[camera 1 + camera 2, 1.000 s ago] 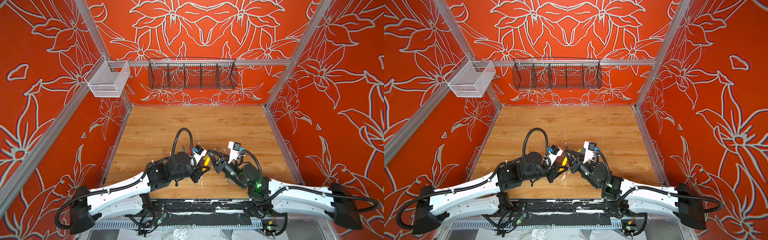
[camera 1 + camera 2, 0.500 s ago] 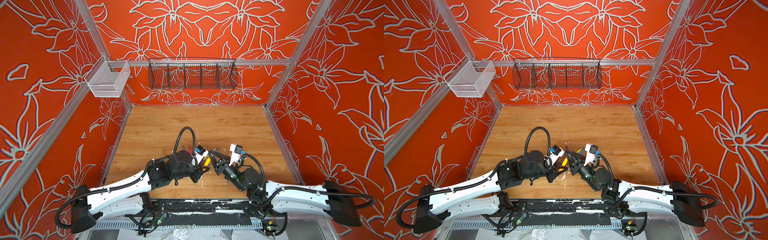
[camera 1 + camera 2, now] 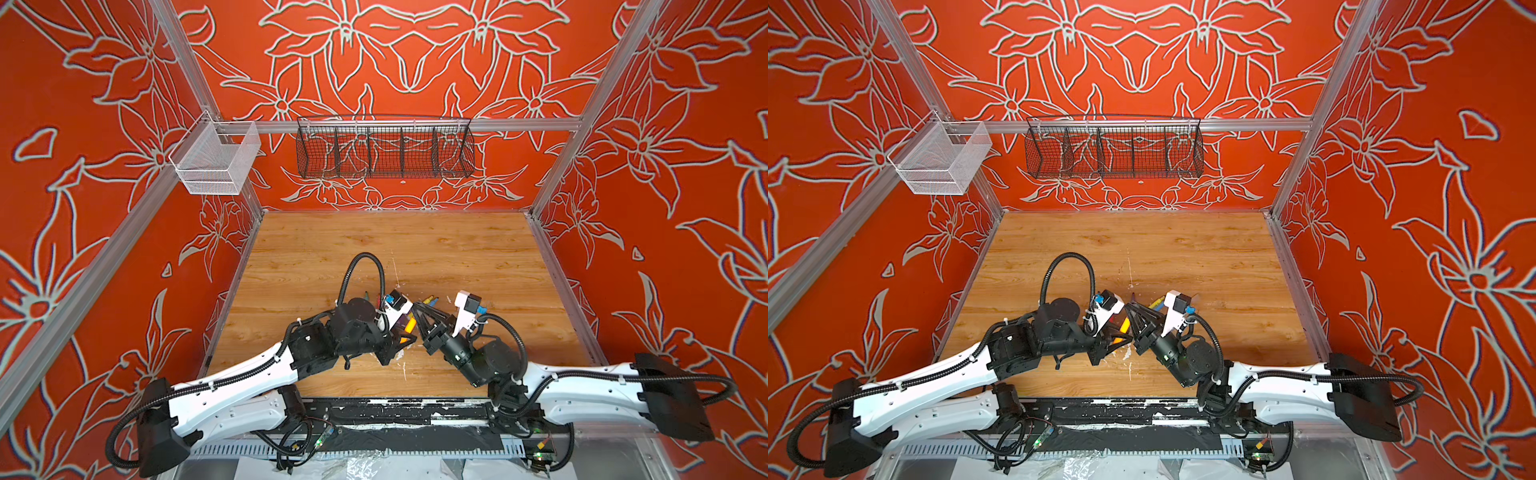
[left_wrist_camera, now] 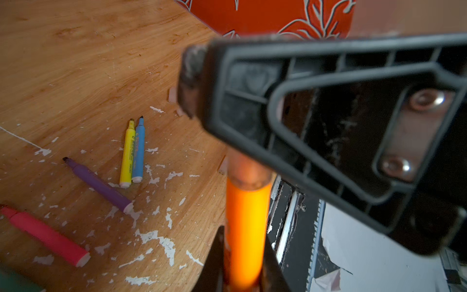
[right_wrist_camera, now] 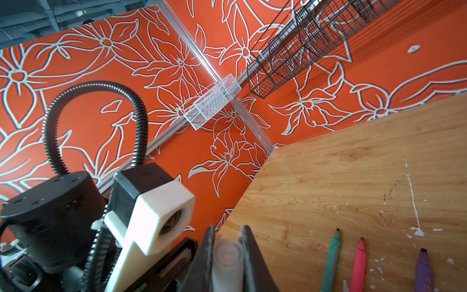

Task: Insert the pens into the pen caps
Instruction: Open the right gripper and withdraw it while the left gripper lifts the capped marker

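Observation:
My left gripper [image 4: 243, 237] is shut on the orange pen [image 4: 245, 222], low over the table's front middle. The pen's tip end sits inside a clear pen cap [image 4: 249, 169]. My right gripper [image 5: 228, 231] is shut on that cap [image 5: 227, 255], and one of its fingers [image 4: 290, 121] crosses the left wrist view. In both top views the two grippers [image 3: 405, 338] [image 3: 417, 307] meet tip to tip around the orange pen [image 3: 1123, 325]. Uncapped on the table lie the yellow [image 4: 127, 154], blue [image 4: 139, 151], purple [image 4: 98, 185], pink-red [image 4: 45, 235] and green [image 5: 331, 260] pens.
The wooden table [image 3: 395, 249] is flecked with white paint near the front. A small pale tube piece [image 4: 172, 94] lies beyond the pens. A black wire basket [image 3: 384, 151] hangs on the back rail and a white mesh basket [image 3: 216, 164] on the left rail. Orange walls close in three sides.
The right arm has reached in leftward, bringing its gripper closer to the left one. The left arm has shifted slightly. Both grippers stay shut.

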Available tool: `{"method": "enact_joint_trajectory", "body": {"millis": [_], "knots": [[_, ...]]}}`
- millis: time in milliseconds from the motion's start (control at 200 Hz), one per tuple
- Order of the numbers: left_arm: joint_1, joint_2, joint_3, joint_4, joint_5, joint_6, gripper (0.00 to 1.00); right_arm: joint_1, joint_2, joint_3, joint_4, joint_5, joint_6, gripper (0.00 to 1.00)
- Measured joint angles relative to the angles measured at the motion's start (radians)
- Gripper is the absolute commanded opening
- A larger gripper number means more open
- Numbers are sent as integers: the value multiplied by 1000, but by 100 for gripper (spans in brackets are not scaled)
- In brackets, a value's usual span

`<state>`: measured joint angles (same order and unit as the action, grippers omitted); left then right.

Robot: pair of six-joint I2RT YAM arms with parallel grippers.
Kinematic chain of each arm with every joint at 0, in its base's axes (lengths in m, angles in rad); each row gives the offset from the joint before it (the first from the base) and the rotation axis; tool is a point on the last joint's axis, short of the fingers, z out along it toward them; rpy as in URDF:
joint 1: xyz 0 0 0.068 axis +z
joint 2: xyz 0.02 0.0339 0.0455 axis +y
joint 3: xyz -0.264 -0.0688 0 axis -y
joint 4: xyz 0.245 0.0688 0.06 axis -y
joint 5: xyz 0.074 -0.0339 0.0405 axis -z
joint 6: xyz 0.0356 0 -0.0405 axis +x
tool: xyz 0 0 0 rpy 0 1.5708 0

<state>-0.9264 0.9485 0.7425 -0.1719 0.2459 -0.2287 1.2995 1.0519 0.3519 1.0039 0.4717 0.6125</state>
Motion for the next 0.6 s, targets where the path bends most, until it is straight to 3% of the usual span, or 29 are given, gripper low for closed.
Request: {"method": "enact_joint_trajectory", "body": {"millis": [255,305,385,445,485,600], "knots": [[60,-5,-38,55,109,5,0,1,6,0,1,10,-4,0],[62,-8,-38,63,119,7,0,6,-20,0,-20,21,0,13],[62,-22,-39,68,127,20,0,22,-90,13,-113,46,11,20],[62,-39,-39,76,129,27,0,34,-151,42,-222,69,17,32],[77,-58,-37,97,57,3,0,49,-204,50,-329,75,-1,41],[157,-118,-40,131,-138,-54,0,76,-318,54,-574,107,-58,54]]}}
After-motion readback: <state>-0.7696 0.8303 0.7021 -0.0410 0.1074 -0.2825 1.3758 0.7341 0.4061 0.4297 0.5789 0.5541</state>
